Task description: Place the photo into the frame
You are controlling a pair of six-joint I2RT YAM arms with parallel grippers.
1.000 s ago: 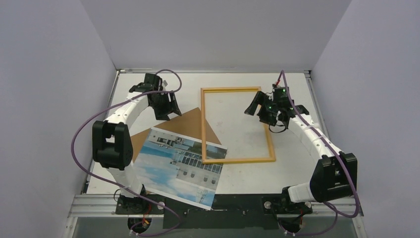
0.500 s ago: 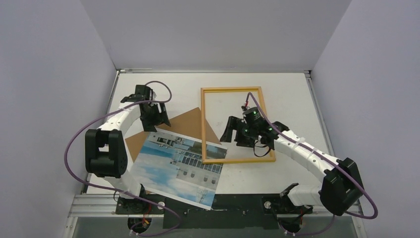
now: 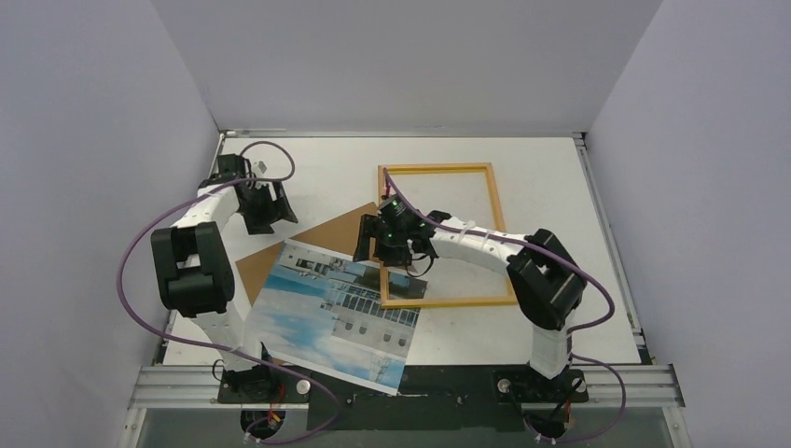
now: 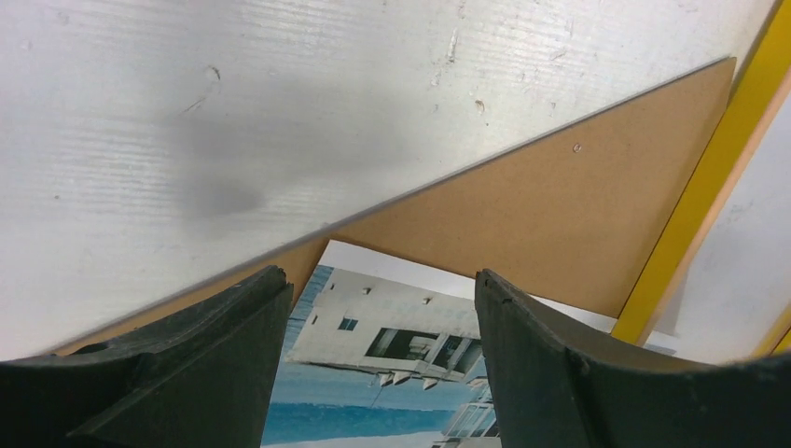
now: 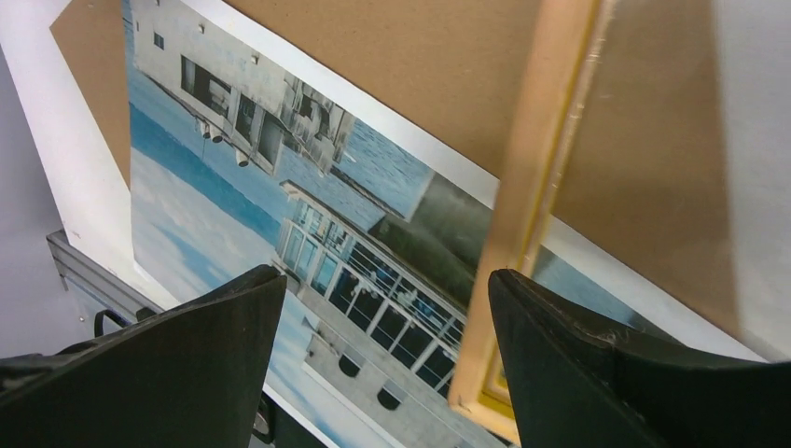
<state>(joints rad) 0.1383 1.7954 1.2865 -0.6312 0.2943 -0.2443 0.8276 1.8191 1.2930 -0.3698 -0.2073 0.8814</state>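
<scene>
While arched over the frame | right hand gaping, empty | left hand gaping, empty

photo atop brown board, frame at right

Counted on one table: one photo, one frame, one brown backing board, three loose items in total. Two arms are seen: one left arm, one right arm. Two grippers are counted, the left gripper and the right gripper, two fingers shown on each. Three pale walls are counted around the table.
</scene>
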